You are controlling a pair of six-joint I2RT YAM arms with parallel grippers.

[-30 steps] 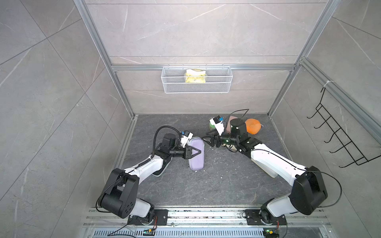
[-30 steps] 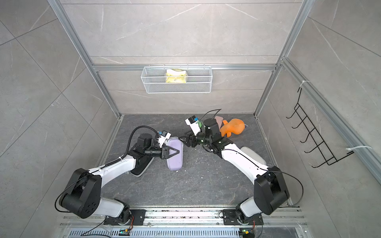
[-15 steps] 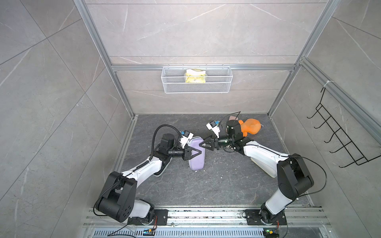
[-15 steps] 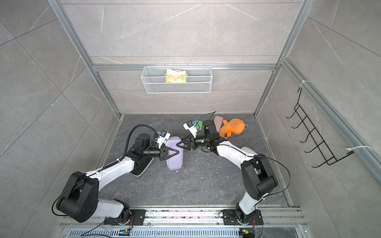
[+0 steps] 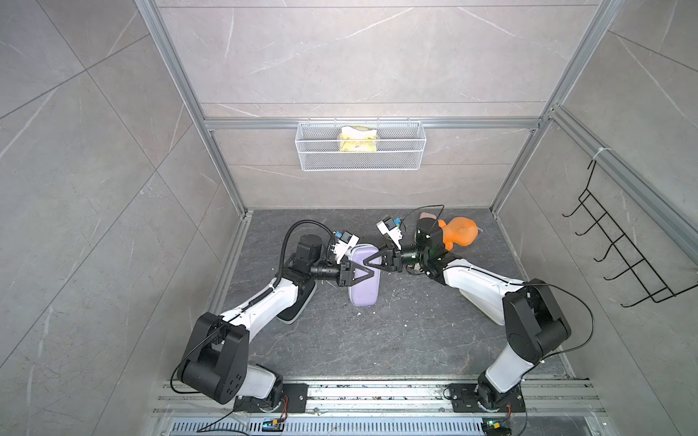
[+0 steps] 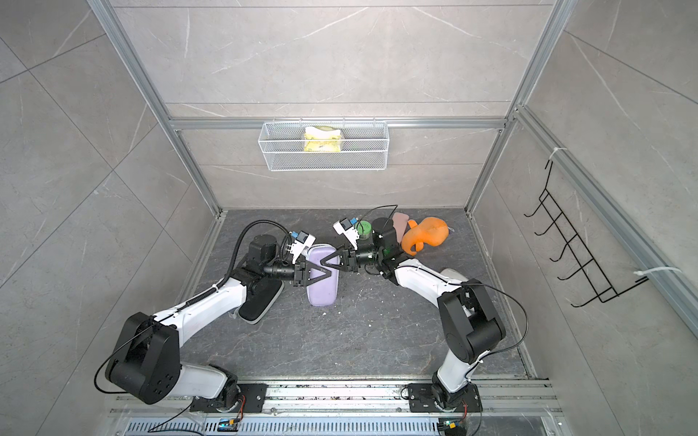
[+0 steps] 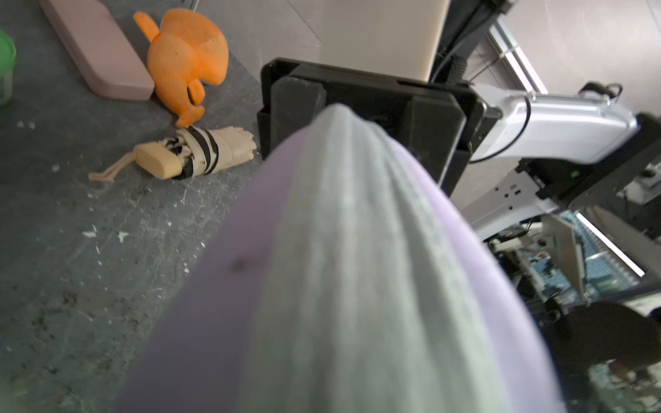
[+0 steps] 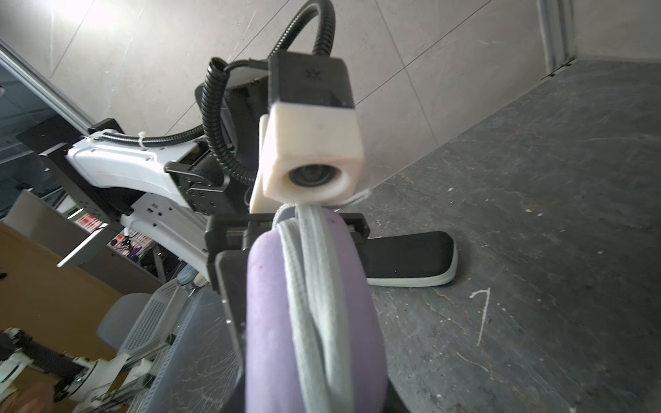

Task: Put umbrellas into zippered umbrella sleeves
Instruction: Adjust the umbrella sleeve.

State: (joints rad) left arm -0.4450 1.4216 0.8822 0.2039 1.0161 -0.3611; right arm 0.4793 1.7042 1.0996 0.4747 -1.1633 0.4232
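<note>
The lilac zippered sleeve (image 5: 362,294) (image 6: 321,294) is held up well above the floor between my two grippers, which face each other across it. Its grey zipper band (image 8: 314,321) points at both wrist cameras. My right gripper (image 5: 367,261) is shut on the sleeve's faces. My left gripper (image 5: 375,272) straddles the opposite side with its jaws slackened, and its fingers (image 8: 229,286) flank the sleeve. A beige umbrella with black stripes and a wooden handle (image 7: 200,152) lies on the floor behind the right arm. A black sleeve (image 8: 411,257) lies flat under the left arm.
An orange plush toy (image 5: 459,231), a pink oblong case (image 7: 96,50) and a green-lidded jar (image 6: 363,229) sit at the back right. A wire basket (image 5: 360,145) hangs on the back wall, a black hook rack (image 5: 623,256) on the right wall. White crumbs litter the floor.
My right gripper came in from the right and closed on the lilac sleeve. My left gripper's jaws widened on it. The sleeve itself has barely moved.
</note>
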